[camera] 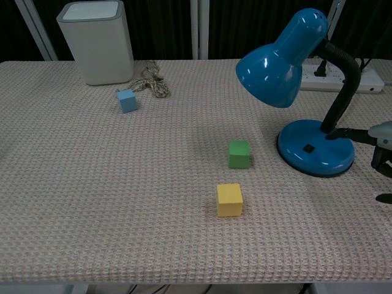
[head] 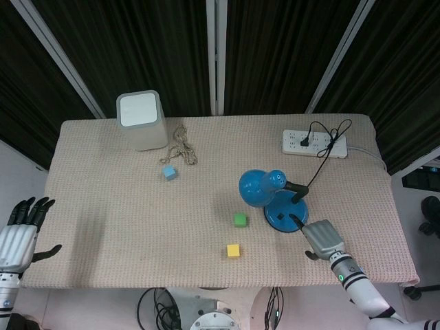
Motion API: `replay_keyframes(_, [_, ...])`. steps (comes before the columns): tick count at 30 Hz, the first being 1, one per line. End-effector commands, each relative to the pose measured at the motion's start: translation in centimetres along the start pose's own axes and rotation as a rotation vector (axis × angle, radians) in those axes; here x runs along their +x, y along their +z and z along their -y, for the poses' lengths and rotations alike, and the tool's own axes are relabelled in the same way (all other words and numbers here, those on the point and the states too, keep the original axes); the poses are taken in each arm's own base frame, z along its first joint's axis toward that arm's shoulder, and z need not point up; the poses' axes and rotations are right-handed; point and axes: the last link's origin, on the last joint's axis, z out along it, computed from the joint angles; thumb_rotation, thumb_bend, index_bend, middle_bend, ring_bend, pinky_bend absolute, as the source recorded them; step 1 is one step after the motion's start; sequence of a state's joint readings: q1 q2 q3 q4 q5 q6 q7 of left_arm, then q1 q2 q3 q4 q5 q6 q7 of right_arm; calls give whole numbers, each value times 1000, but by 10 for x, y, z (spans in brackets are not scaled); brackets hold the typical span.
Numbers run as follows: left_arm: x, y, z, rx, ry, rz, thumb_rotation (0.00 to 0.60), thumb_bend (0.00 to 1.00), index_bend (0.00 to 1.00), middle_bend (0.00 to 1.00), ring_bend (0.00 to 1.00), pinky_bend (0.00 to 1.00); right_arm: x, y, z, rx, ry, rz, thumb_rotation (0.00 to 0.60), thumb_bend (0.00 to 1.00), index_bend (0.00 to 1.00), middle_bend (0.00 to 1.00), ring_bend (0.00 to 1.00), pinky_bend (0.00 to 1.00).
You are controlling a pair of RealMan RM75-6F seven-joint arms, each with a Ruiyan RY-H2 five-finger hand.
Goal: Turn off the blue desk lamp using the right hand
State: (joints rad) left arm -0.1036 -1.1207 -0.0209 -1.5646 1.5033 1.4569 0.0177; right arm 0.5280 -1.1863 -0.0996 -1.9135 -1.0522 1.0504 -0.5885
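Observation:
The blue desk lamp [head: 259, 188] stands on the right half of the table, its shade [camera: 282, 59] dark and no light on the cloth. A small black switch [camera: 308, 147] sits on its round base [camera: 315, 150]. My right hand [head: 323, 238] is just right of the base, at the frame's right edge in the chest view [camera: 383, 138]. One finger [camera: 349, 133] reaches out over the base's right rim, clear of the switch. It holds nothing. My left hand [head: 20, 230] hangs off the table's left edge, fingers spread and empty.
A green cube [camera: 239, 154] and a yellow cube [camera: 229, 199] lie left of the lamp base. A light blue cube [camera: 127, 100], a rope tangle [camera: 150, 79] and a white bin [camera: 98, 40] are at the back left. A power strip [head: 314, 144] holds the lamp's plug.

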Motion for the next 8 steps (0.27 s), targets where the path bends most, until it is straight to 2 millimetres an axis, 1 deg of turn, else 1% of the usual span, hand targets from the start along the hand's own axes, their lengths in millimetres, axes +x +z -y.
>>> replay_keyframes(1, [0, 0, 0, 2, -5, -2, 600, 102, 99, 61, 0, 60, 3, -57, -23, -48, -3, -79, 600, 160, 0, 806, 852, 845])
replay_keyframes(2, [0, 1, 0, 1, -7, -2, 600, 101, 99, 61, 0, 60, 2, -72, -29, -56, -3, -96, 600, 160, 0, 805, 852, 845])
replay_keyframes(3, [-1, 1, 0, 1, -7, 0, 600, 102, 99, 61, 0, 60, 1, -92, -37, -69, 2, -117, 600, 160, 0, 804, 851, 845])
replay_keyframes(5, [-2, 2, 0, -2, -5, 4, 600, 101, 99, 61, 0, 60, 1, -118, -49, -95, 18, -160, 600, 159, 0, 804, 851, 845])
replay_keyframes(6, [-3, 2, -1, -5, -2, 7, 600, 101, 99, 61, 0, 60, 3, -131, -59, -121, 23, -217, 600, 159, 0, 803, 850, 845])
replay_keyframes(7, [-4, 3, -2, -9, 0, 9, 600, 101, 99, 61, 0, 60, 5, -138, -66, -143, 22, -274, 600, 157, 0, 801, 839, 841])
replay_keyframes(8, [-4, 4, -4, -14, 2, 9, 600, 101, 99, 61, 0, 60, 8, -143, -73, -163, 25, -335, 600, 155, 0, 776, 802, 819])
